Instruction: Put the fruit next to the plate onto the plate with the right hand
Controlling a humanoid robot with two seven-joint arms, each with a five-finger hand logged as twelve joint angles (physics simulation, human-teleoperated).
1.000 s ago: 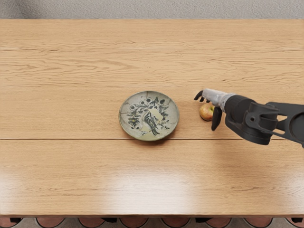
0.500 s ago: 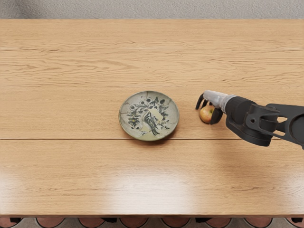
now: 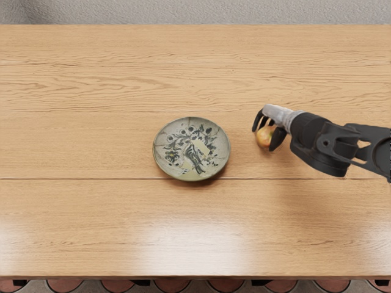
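A small yellow-red fruit (image 3: 264, 137) sits just right of the round patterned plate (image 3: 191, 148), in the middle of the wooden table. My right hand (image 3: 266, 129) comes in from the right edge and has its dark fingers curled around the fruit, thumb on the near side. The fruit looks slightly raised off the table, and the fingers hide part of it. The plate holds nothing. My left arm is out of view.
The wooden table (image 3: 183, 226) stretches wide on all sides of the plate. A seam runs across it just below the plate. My right forearm (image 3: 330, 149) lies low over the table to the right.
The fingers went from spread above the fruit to curled around it. The hand and fruit have since shifted slightly up in the picture.
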